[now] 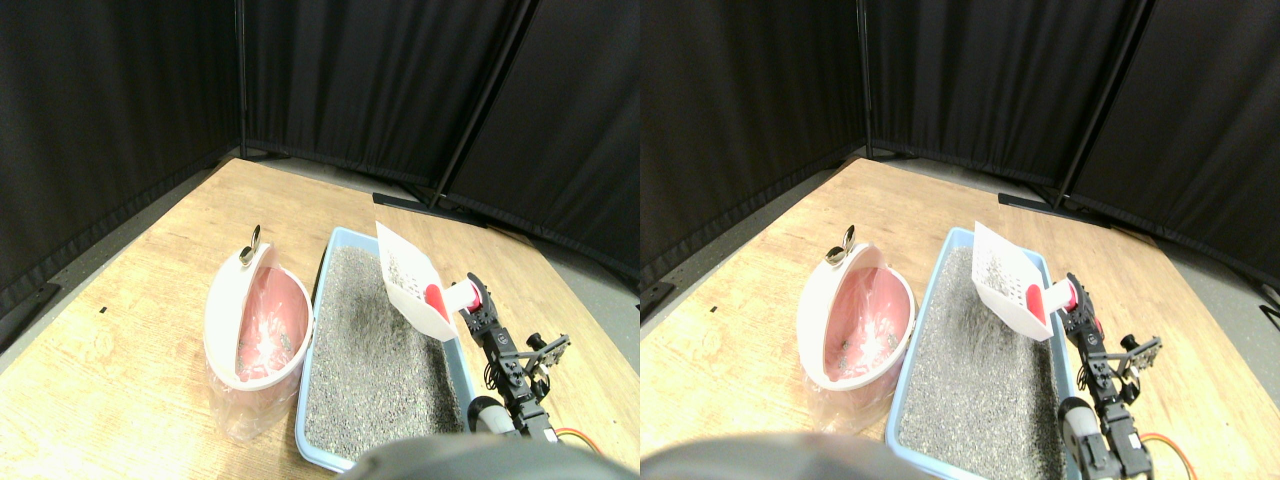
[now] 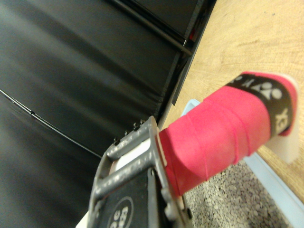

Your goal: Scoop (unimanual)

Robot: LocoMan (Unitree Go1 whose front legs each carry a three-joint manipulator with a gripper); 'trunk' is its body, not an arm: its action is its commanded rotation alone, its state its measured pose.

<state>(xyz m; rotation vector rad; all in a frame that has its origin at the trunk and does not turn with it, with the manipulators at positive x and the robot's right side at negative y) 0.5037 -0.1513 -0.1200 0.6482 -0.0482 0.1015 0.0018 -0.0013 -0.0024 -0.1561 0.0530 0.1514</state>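
Observation:
A white slotted scoop (image 1: 412,282) hangs tilted above the far right part of the light-blue litter tray (image 1: 318,318), which is filled with grey litter (image 1: 375,350). A few grey grains lie in the scoop's pan. My right gripper (image 1: 478,303) is shut on the scoop's red wrapped handle (image 1: 462,294) and reaches in from the lower right. In the wrist view the red handle (image 2: 221,133) runs out from the dark jaw frame (image 2: 135,159), with tray litter (image 2: 228,204) below it. Left of the tray stands a pink bin with a white rim (image 1: 222,300) holding some grains.
A metal clip (image 1: 250,244) sits on the bin's far rim, and a clear liner bag (image 1: 240,412) hangs around the bin's base. Everything rests on a wooden board (image 1: 130,300). Black curtain panels (image 1: 340,80) enclose the far side.

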